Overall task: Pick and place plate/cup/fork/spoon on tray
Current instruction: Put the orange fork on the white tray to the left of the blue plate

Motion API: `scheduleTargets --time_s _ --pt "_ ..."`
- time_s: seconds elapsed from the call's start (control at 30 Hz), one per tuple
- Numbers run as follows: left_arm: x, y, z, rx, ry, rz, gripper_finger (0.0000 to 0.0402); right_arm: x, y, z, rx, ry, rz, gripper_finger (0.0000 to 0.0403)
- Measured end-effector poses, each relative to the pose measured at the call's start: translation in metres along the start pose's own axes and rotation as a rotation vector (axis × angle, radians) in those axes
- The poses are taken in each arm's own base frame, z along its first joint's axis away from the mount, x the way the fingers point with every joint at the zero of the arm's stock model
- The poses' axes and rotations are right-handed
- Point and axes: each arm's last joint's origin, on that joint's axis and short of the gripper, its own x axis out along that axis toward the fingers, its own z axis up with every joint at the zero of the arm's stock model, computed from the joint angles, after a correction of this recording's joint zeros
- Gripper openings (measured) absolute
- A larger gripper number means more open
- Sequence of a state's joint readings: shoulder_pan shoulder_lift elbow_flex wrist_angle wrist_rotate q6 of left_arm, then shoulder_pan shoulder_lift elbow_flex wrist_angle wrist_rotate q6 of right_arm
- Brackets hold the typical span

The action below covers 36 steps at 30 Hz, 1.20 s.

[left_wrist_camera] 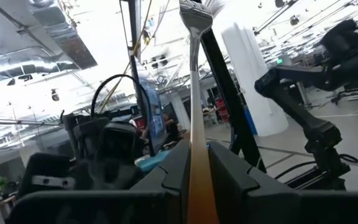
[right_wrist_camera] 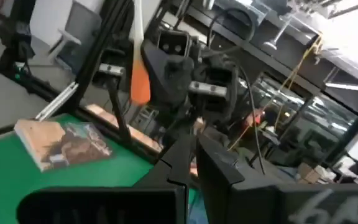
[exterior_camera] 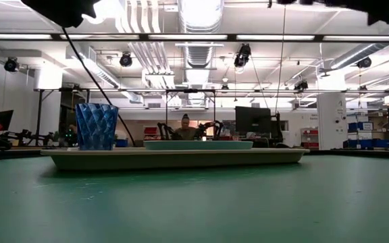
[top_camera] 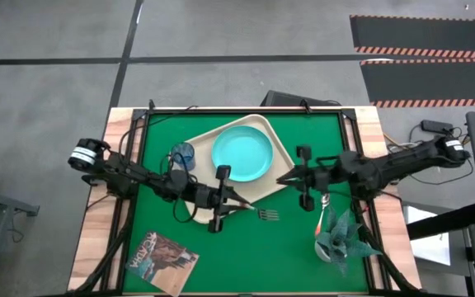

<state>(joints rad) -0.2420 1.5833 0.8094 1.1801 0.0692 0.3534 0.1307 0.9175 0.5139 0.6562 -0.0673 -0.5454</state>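
Observation:
The beige tray [top_camera: 209, 132] lies on the green mat. The turquoise plate [top_camera: 242, 153] rests on it, and the blue cup [top_camera: 181, 154] stands upright at its left corner. Both also show in the low view, the plate [exterior_camera: 198, 144] and the cup [exterior_camera: 96, 126]. My left gripper [top_camera: 242, 206] is above the tray's near corner, shut on the fork [top_camera: 266, 214]. My right gripper [top_camera: 281, 180] is shut and empty above the tray's right edge, pointing left. The spoon [top_camera: 324, 205] lies on the mat, partly under my right arm. My left gripper pinches the fork's red-orange handle [left_wrist_camera: 202, 180] between its two fingers. The fork lies along the fingers and sticks out ahead of them, with its silver tines [left_wrist_camera: 196, 12] at the free end. It is lifted clear of tray and mat and slants upward.
A teal plant-like object [top_camera: 336, 235] stands at the mat's near right, close to the spoon. A picture book [top_camera: 163, 260] lies at the near left. Wooden table edges frame the mat. A person sits in the room beyond the table [exterior_camera: 184, 125].

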Motion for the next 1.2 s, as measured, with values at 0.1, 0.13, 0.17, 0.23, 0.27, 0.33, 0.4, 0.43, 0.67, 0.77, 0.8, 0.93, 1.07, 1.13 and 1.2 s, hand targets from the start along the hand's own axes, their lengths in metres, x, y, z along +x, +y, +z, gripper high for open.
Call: scheduleTargets --time_s 0.1,0.13,0.17,0.23,0.27,0.33,0.4,0.43,0.67,0.77,0.8,0.93,1.07,1.13,1.2 --pt "0.000 0.000 0.000 0.000 0.000 0.000 0.0031 0.015 -0.004 0.007 0.004 -0.053 0.025 0.0018" --pt "-0.001 0.000 0.000 0.000 -0.003 0.002 0.0031 0.020 -0.003 0.006 0.005 -0.052 0.042 0.0018" --pt "-0.001 0.000 0.000 -0.002 -0.003 0.002 0.0031 0.024 -0.003 0.005 0.006 -0.054 0.056 0.0018" --pt "-0.002 0.000 -0.001 -0.002 -0.001 0.001 0.0031 0.030 -0.001 0.003 0.013 -0.038 0.089 0.0018" --pt "-0.002 -0.001 -0.002 -0.003 0.002 0.000 0.0031 0.033 0.000 0.001 0.015 -0.028 0.098 0.0018" --pt "-0.003 -0.001 -0.002 -0.003 0.005 -0.001 0.0031 0.037 -0.004 0.007 0.008 -0.058 0.079 0.0018" --pt "-0.003 -0.001 -0.002 -0.003 0.005 0.000 0.0032 0.041 -0.005 0.008 0.004 -0.065 0.075 0.0018" --pt "-0.003 -0.001 -0.002 -0.003 0.006 0.002 0.0032 0.043 -0.005 0.009 0.004 -0.066 0.075 0.0018" --pt "-0.004 0.002 -0.004 0.001 0.016 0.015 0.0032 0.053 -0.006 0.010 0.029 -0.078 0.100 0.0018" --pt "-0.004 0.003 -0.005 0.000 0.022 0.024 0.0032 0.053 -0.005 0.012 0.061 -0.109 0.165 0.0021" --pt "-0.005 0.003 -0.006 0.000 0.025 0.028 0.0032 0.053 -0.005 0.013 0.071 -0.124 0.189 0.0025" --pt "-0.006 0.004 -0.008 0.000 0.045 0.067 0.0032 0.052 -0.009 0.022 0.085 -0.170 0.200 0.0053" --pt "-0.006 0.006 -0.009 0.002 0.053 0.085 0.0032 0.054 -0.010 0.024 0.106 -0.164 0.193 0.0093" --pt "-0.006 0.007 -0.009 0.004 0.054 0.089 0.0032 0.054 -0.011 0.025 0.104 -0.172 0.189 0.0113" --pt "-0.006 0.008 -0.009 0.005 0.055 0.093 0.0032 0.054 -0.013 0.028 0.102 -0.186 0.181 0.0131"
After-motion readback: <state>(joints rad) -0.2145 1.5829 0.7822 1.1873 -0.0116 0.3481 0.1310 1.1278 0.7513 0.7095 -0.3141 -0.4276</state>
